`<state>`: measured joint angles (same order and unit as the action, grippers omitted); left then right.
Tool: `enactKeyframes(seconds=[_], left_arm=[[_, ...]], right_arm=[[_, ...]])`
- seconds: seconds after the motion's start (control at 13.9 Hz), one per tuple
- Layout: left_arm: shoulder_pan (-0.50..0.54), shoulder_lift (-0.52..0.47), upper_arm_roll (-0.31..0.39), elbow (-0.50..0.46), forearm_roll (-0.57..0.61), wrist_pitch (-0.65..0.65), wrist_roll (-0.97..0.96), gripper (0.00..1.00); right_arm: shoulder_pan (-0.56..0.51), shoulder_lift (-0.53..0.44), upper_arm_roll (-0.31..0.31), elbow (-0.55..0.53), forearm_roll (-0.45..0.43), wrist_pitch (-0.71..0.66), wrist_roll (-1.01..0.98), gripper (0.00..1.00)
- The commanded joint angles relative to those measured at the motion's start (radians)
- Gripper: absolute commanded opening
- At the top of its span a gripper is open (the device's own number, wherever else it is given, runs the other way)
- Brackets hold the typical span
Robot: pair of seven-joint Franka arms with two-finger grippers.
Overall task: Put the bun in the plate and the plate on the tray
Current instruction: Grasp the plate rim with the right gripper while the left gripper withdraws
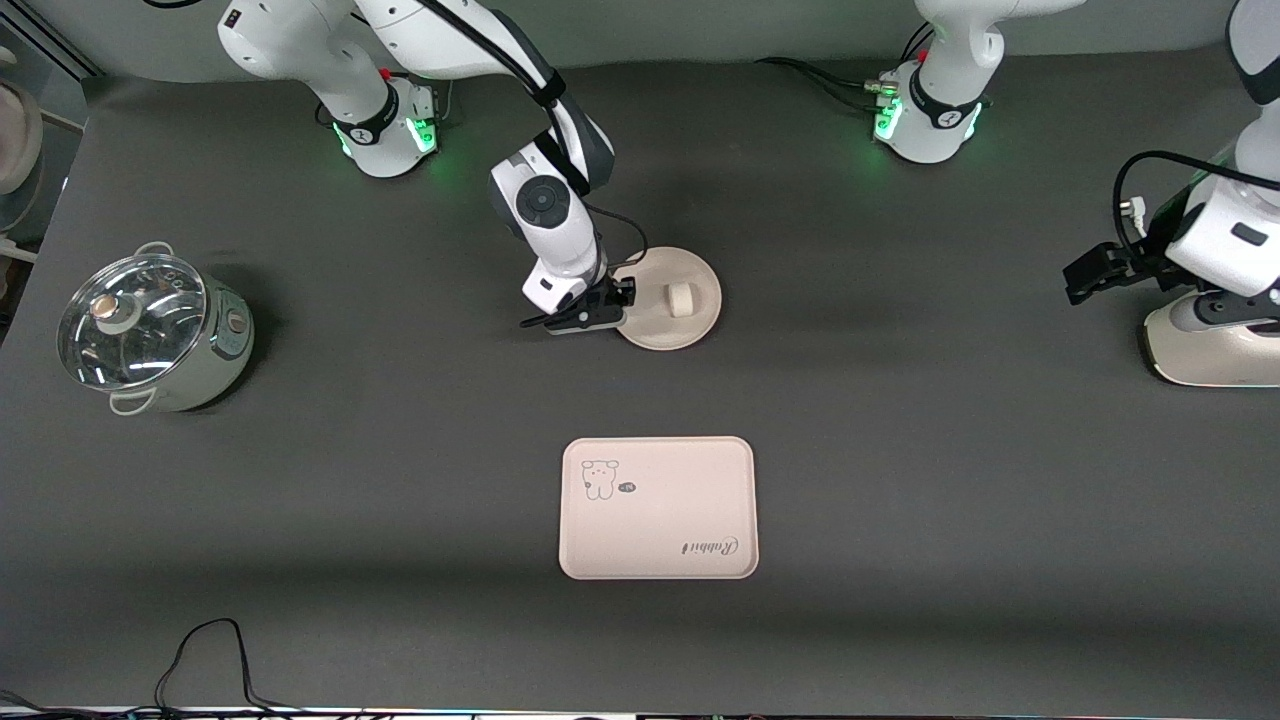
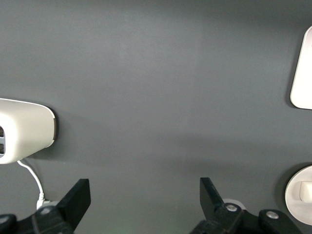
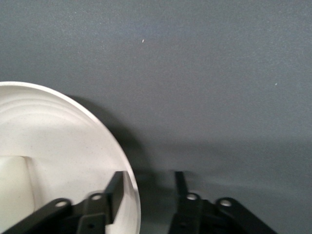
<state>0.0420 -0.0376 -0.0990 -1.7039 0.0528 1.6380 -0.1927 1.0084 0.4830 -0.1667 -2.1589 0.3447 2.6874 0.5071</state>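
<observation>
Checking scene, largest first:
table: dark grey mat; you have open surface between plate and tray, nothing in that path.
tray: flat on the table, nearer the front camera than the plate, well apart from it. Bear drawing and script face up; nothing on it yet.
electric pot: glass lid on, at the right arm's end of the table, well apart from plate and tray. Not in your way.
cream appliance: at the left arm's end, directly under the left arm's wrist; white cable beside it in the left wrist view. Also out of the path.
plate: flat on the table, toward the robot bases from the tray. Bun step looks done; plate-to-tray is what's left.
bun: inside the plate, lying on its side near the centre.
right gripper: down at the plate's edge on the right arm's side. The right wrist view shows one finger over the rim inside the plate, the other outside, a narrow gap straddling the rim. Reads as set up for a rim pinch, not yet clamped.
left gripper: waiting over the table at its own end, fingers spread wide, holding nothing.
risk: a one-edge rim grip may tilt the plate and roll the bun, so lift level.
</observation>
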Motion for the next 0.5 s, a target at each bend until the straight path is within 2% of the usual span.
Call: enactKeyframes(seconds=[0.0,0.22,0.43], left_arm=[[-0.126,0.001,0.119,0.068,0.01,-0.055,0.009,1.0],[-0.16,0.015,0.128,0.109,0.013,-0.066,0.004,1.0],[-0.14,0.019,0.128,0.11,0.03,-0.069,0.009,1.0]], right_arm=[[0.018,0.009,-0.013,0.021,0.022,-0.026,0.013,0.15],[0.025,0.003,-0.013,0.019,0.022,-0.032,0.066,0.0],[0.018,0.003,-0.017,0.033,0.022,-0.032,0.097,0.0]])
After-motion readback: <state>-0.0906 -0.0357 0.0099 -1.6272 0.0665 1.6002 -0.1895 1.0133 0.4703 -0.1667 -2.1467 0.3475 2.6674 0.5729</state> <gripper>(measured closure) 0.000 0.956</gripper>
